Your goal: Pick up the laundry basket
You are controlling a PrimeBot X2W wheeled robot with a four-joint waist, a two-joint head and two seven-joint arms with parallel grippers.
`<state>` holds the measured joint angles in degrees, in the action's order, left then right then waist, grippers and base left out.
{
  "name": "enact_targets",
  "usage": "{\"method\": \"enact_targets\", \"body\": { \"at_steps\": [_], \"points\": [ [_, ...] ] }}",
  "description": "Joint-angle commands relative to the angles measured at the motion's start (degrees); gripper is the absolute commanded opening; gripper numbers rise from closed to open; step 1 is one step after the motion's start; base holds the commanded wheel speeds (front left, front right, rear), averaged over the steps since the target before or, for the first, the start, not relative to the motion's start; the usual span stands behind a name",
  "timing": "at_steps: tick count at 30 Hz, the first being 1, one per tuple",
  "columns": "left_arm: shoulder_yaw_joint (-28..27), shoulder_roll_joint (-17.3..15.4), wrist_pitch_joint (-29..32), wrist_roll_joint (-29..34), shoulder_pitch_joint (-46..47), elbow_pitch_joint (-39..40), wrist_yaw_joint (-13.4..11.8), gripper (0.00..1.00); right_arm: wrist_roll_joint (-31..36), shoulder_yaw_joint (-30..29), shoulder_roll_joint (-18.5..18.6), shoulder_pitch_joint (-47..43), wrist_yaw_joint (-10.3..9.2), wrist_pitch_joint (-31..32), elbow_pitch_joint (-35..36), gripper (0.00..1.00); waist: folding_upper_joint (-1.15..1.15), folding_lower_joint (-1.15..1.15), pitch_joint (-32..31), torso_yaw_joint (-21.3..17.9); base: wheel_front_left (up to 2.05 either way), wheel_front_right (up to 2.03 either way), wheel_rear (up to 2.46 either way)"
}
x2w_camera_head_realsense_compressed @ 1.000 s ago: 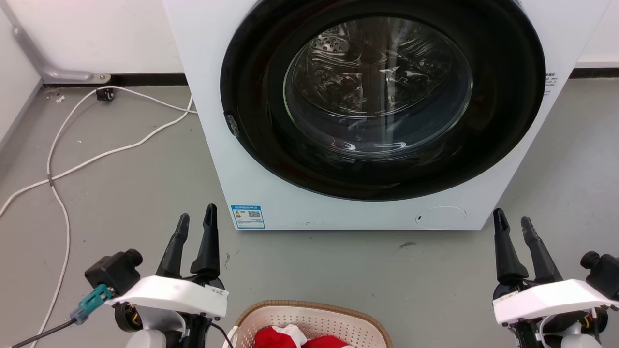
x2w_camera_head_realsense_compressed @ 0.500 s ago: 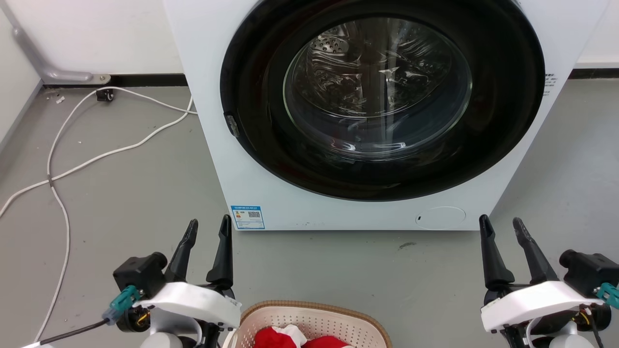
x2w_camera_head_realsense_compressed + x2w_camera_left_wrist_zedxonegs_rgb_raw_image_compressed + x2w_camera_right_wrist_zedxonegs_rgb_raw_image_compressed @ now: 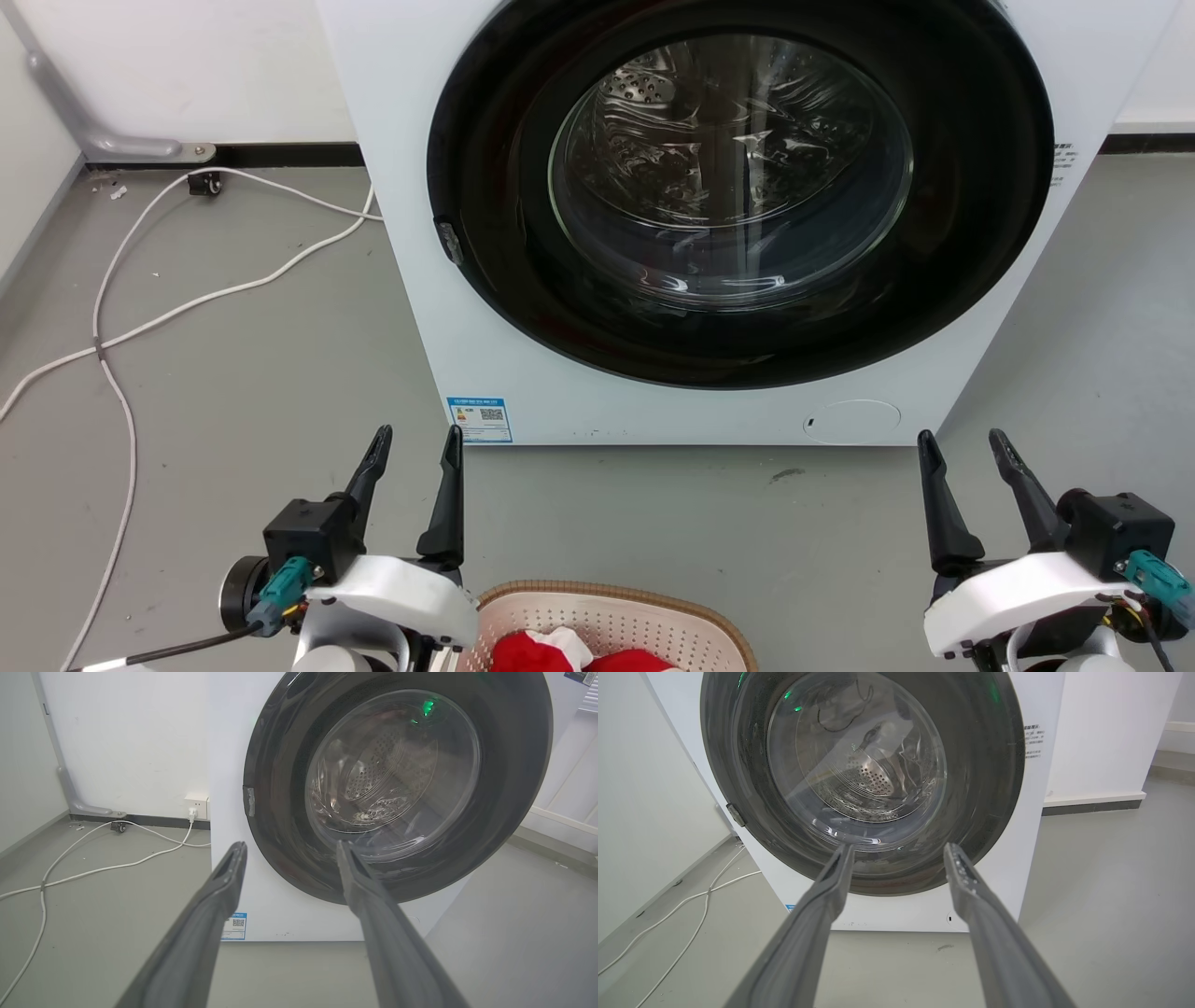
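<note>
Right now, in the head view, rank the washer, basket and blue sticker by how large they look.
1. Washer
2. Basket, though the bottom edge of the view cuts it off
3. Blue sticker, on the washer's front

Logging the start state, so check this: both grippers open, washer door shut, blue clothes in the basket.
Wrong on the colour: the head view shows red and white cloth in the laundry basket, not blue. The left gripper and right gripper are open, washer door shut.
</note>
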<state>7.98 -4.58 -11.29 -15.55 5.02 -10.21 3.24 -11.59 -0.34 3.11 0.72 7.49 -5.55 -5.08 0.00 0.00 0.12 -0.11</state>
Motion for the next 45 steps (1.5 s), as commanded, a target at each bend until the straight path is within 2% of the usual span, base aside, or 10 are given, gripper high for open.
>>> {"method": "enact_targets", "body": {
  "at_steps": [1,13,34,45],
  "points": [
    [0.2,-0.2,-0.4,1.1,0.5,0.2,-0.3,1.0,1.0,0.0,-0.2,-0.3,0.0,-0.1,0.7,1.0,0.0,0.0,0.0,0.0,0.0,0.0,0.0],
    [1.1,-0.6,-1.8,6.1,-0.7,0.0,-1.8,1.0,5.9,-0.1,-0.3,-0.8,-0.01,0.5,0.7,1.0,0.0,0.0,-0.1,0.1,0.0,0.0,0.0],
    [0.3,0.8,-4.0,9.9,-1.7,-0.3,-0.3,1.0,11.1,0.4,-0.4,-1.4,-0.01,-1.2,0.2,1.0,0.0,0.0,0.1,0.1,0.0,0.0,0.0],
    [-0.3,1.3,-4.0,9.5,-1.5,-0.9,0.0,1.0,9.7,0.3,-0.4,-0.8,-0.01,-1.6,-0.6,1.0,0.0,0.0,0.2,0.3,0.0,0.0,0.0]
  ]
}}
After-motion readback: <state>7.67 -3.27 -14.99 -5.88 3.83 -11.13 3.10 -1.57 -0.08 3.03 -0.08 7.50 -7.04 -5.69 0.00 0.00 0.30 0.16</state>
